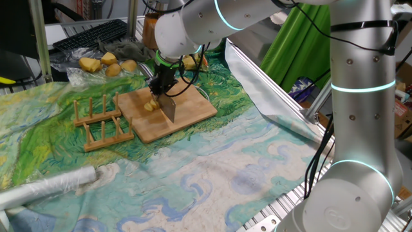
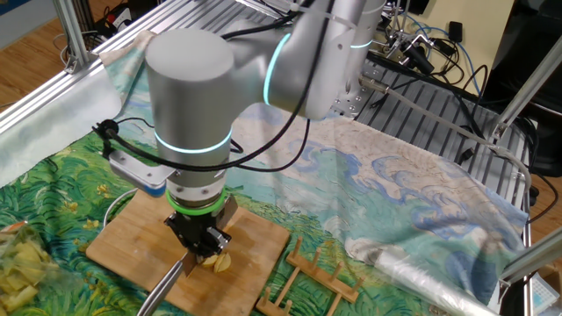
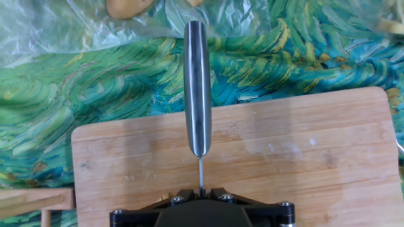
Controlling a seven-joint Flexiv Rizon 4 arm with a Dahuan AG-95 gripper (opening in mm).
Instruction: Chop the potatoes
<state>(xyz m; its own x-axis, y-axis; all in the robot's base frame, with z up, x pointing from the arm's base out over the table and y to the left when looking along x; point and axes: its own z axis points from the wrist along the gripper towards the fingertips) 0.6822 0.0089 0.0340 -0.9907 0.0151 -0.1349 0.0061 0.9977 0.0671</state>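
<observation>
My gripper (image 1: 161, 86) is shut on a knife (image 1: 170, 108) and stands over the wooden board (image 1: 193, 113). The blade points down onto the board right beside the potatoes (image 1: 151, 105), a small cluster of pale-yellow pieces. In the other fixed view the gripper (image 2: 200, 244) is low over the board (image 2: 132, 235), with a yellow potato piece (image 2: 220, 262) just under it and the knife (image 2: 167, 279) sticking out to the lower left. In the hand view the knife (image 3: 197, 88) runs straight out from the gripper (image 3: 201, 191) above the board (image 3: 297, 157). The potato pieces are hidden there.
Whole yellow-brown potatoes (image 1: 106, 64) lie in clear plastic behind the board, and one shows in the hand view (image 3: 126, 6). A wooden rack (image 1: 100, 122) stands left of the board, also in the other fixed view (image 2: 307, 268). A foil roll (image 1: 51, 187) lies front left.
</observation>
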